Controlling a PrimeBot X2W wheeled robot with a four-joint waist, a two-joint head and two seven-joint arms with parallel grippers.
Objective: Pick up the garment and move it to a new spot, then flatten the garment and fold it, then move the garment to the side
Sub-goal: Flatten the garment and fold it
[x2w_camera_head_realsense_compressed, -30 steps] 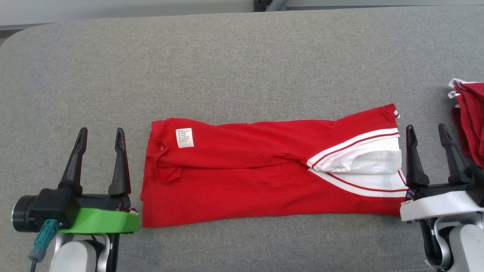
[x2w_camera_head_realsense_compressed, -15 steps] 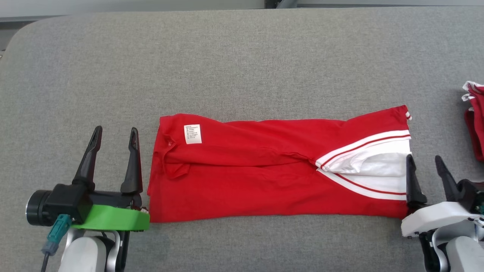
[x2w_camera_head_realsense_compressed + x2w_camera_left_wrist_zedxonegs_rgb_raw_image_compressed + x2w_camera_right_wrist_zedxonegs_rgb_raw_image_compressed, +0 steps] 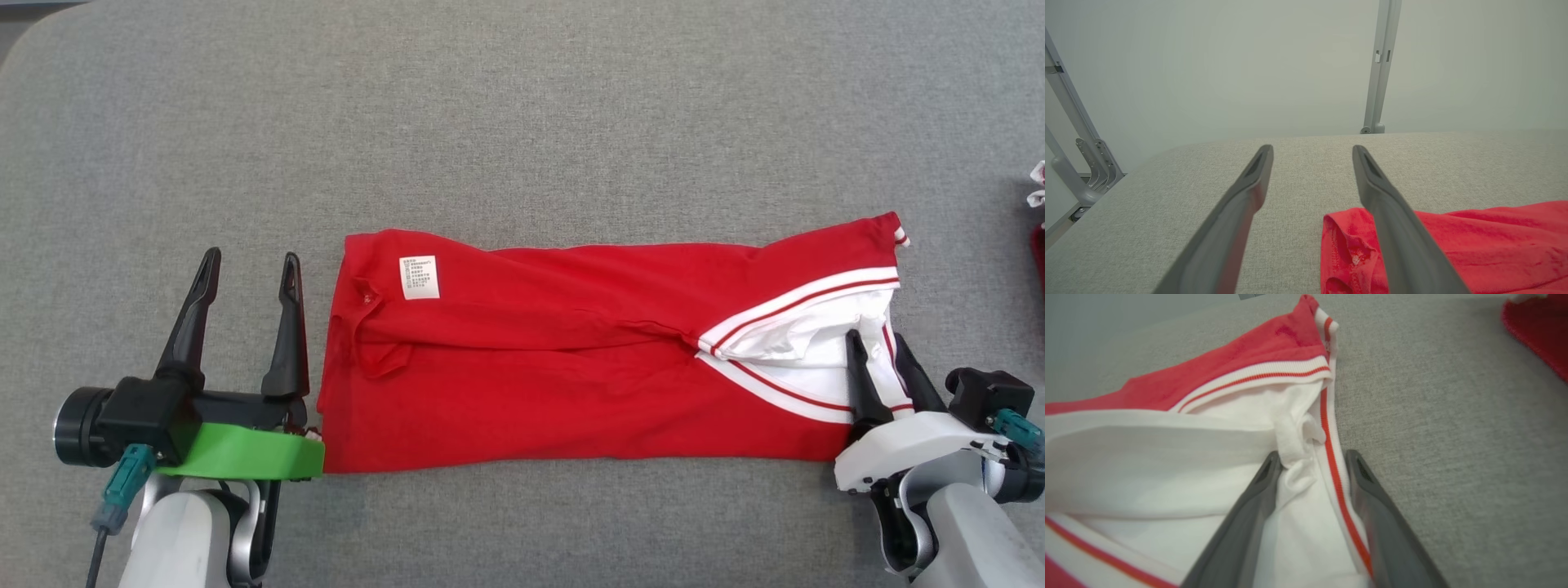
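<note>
Lying with its long axis 9-to-3 o'clock, the red shirt (image 3: pixel 571 384) pointed its white-striped end toward 3. The right gripper (image 3: pixel 877 337) jaws straddled that edge, parted; the left gripper (image 3: pixel 251 256) stood wide, empty.

Bench (image 3: pixel 522 122): grey woven fabric top, flat, far left corner rounded. Behind it, a plain pale wall (image 3: pixel 1208 61). One grey metal post (image 3: pixel 1382 61) stands upright at the bench's far edge. Slanted grey struts (image 3: pixel 1069 122) beyond the left corner. Light soft and even.

Garment (image 3: pixel 571 367) lies on table (image 3: pixel 522 122); left pincer (image 3: pixel 249 265) beside, right pincer (image 3: pixel 876 339) astride its end.
</note>
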